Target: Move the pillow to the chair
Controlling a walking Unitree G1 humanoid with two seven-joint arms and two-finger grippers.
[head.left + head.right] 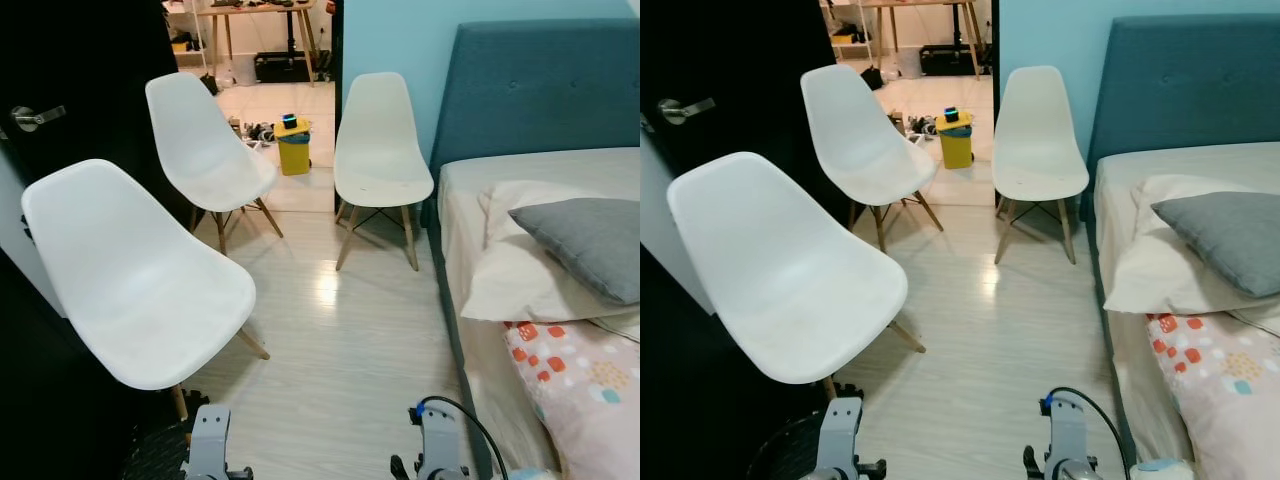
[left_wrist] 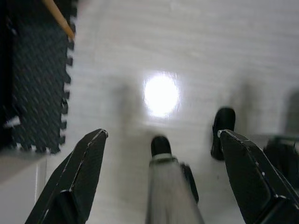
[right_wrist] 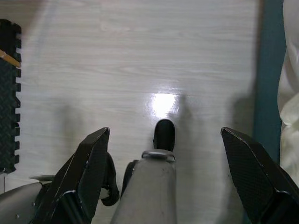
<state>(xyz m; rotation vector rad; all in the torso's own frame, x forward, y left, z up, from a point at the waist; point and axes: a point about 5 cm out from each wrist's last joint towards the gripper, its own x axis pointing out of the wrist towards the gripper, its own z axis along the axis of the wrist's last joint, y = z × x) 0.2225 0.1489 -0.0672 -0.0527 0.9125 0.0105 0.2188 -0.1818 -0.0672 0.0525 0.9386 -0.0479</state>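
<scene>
Left gripper (image 2: 161,135) and right gripper (image 3: 163,133) hang with jaws spread wide, empty, above the floor (image 3: 140,60)

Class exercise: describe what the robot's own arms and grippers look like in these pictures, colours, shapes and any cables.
Both arms are silver-grey metal. The right arm carries a black cable looping from a blue fitting. Each gripper, left gripper and right gripper, has two long black tapering fingers with a finely textured surface.

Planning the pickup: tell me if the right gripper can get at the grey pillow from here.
Probably not. The grey pillow lies uncovered atop a white pillow toward the bed's far end, and the right gripper hangs open over bare floor beside the bed.
</scene>
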